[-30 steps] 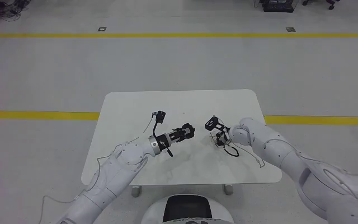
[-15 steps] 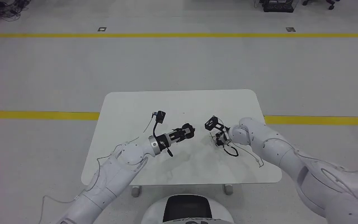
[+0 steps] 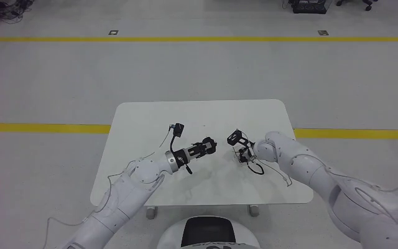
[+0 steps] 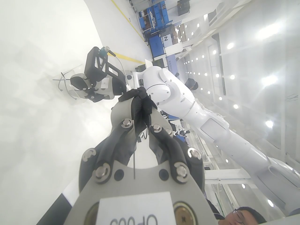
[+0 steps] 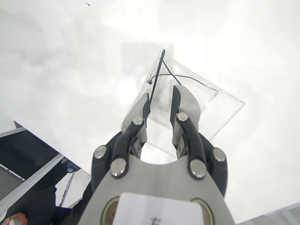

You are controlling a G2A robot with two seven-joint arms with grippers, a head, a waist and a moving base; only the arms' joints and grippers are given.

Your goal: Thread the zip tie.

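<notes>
The zip tie (image 5: 156, 76) leaned across the clear block (image 5: 225, 111) on the table (image 3: 186, 118), its strap against one pad of my right fingers (image 5: 185, 104), which stood narrowly parted at the block. Near the block, not touching it, my left fingers (image 4: 121, 115) were clamped on a black bundle (image 4: 140, 101).

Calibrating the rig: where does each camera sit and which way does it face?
Top view: above the arms, looking down at the white table; both arms show, left gripper and right gripper mid-table.
Left wrist view: behind the left gripper, shut on dark material, facing across the table toward the right gripper.
Right wrist view: behind the right gripper's open fingers, looking down at the zip tie and clear block.
Shared: top and left wrist views show the right gripper.
</notes>
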